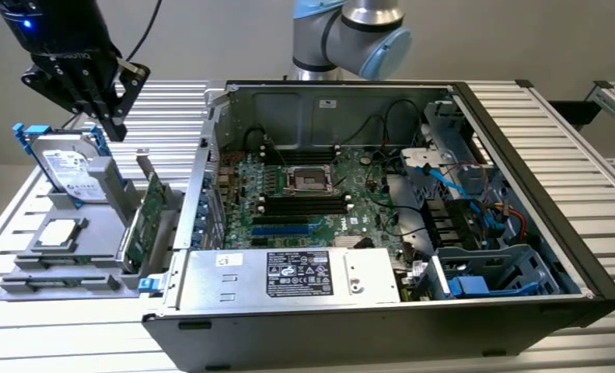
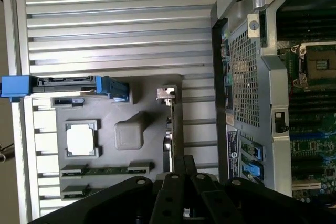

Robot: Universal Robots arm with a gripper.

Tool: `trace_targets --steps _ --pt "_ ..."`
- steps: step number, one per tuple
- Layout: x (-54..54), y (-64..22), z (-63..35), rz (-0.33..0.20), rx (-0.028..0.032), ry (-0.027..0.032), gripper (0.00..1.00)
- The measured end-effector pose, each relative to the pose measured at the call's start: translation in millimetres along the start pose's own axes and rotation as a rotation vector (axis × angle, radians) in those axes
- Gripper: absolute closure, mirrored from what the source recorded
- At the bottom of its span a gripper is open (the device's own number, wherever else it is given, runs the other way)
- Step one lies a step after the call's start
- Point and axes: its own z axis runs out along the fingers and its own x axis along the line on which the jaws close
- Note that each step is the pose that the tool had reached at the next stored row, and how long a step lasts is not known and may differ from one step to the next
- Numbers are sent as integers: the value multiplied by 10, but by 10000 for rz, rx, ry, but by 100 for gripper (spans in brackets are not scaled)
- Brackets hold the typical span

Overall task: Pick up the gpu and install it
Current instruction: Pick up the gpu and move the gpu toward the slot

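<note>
In the exterior view the gripper (image 1: 114,130) was seen in the upper left of the frame, clenched on nothing and held above the grey tray (image 1: 48,268), clear of everything on it. The gpu (image 1: 145,224) was stood on edge in a slot on the tray's side nearest the case (image 1: 556,256), left of centre in the frame, with its green face shown. A drive (image 1: 68,165) with blue rails was stood upright below and left of the gripper. The open case and its motherboard (image 1: 307,194) were laid out in full there

In the wrist view the gpu (image 2: 172,129) was reduced to a thin edge with its silver bracket (image 2: 167,94) at one end, in line with the closed gripper (image 2: 184,165). A narrow gap was seen between the card and the case (image 2: 247,77). On the card's other side the tray (image 2: 152,145) was bare up to a grey block (image 2: 128,129), with a chip (image 2: 81,140) beyond it
</note>
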Motion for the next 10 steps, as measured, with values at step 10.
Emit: trace_targets --steps 10 --pt "31 -107 71 0 -1 6 58"
